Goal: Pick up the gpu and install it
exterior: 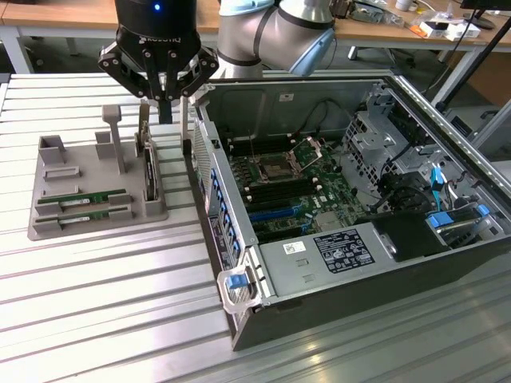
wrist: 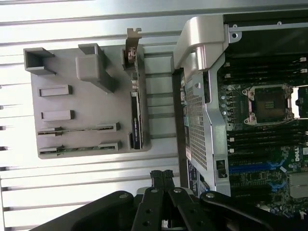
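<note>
Closed claw (wrist: pixel 162 174) — gpu (exterior: pixel 88 197) in holder (exterior: pixel 89 163)

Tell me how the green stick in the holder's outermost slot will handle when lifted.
The green stick looks thin and flat, so it is probably light and stiff, not floppy. It sits in a slot of the gray holder, so it should not roll, but may bind if pulled askew. Its bare board is likely fragile.

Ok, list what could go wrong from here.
1. The shut end effector hangs nearer the upright dark card than the green sticks, so it may strike the card.
2. The gpu stands near the green sticks in the gray holder; a grasp could disturb both.
3. The case wall stands close beside the holder and could get clipped.
</note>
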You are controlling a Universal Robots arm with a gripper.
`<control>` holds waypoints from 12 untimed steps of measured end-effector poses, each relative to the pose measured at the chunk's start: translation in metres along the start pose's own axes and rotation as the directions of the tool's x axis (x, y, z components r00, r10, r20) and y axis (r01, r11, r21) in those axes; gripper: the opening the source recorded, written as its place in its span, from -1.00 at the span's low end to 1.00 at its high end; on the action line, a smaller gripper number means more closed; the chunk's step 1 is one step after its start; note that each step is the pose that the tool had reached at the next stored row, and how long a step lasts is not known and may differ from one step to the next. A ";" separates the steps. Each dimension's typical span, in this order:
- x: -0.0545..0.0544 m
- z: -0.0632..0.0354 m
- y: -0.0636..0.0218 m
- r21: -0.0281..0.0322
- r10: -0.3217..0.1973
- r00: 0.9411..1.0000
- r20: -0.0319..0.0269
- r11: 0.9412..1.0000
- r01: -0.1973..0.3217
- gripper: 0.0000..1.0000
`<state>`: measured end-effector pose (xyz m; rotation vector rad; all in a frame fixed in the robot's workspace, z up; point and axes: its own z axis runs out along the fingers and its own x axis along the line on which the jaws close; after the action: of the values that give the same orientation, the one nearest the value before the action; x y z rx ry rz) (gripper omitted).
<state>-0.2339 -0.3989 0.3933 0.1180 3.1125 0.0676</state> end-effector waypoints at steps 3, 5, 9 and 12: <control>0.001 0.0000 -0.0001 0.000 0.000 1.000 0.000 1.000 0.000 -0.80; 0.001 0.0000 -0.0001 0.000 0.000 1.000 0.000 1.000 0.000 -0.80; 0.003 -0.0001 -0.0002 0.000 0.000 1.000 0.000 1.000 0.000 -0.80; 0.004 -0.0001 -0.0003 0.000 0.000 1.000 0.000 1.000 0.000 -0.80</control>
<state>-0.2381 -0.3989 0.3932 0.1180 3.1124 0.0677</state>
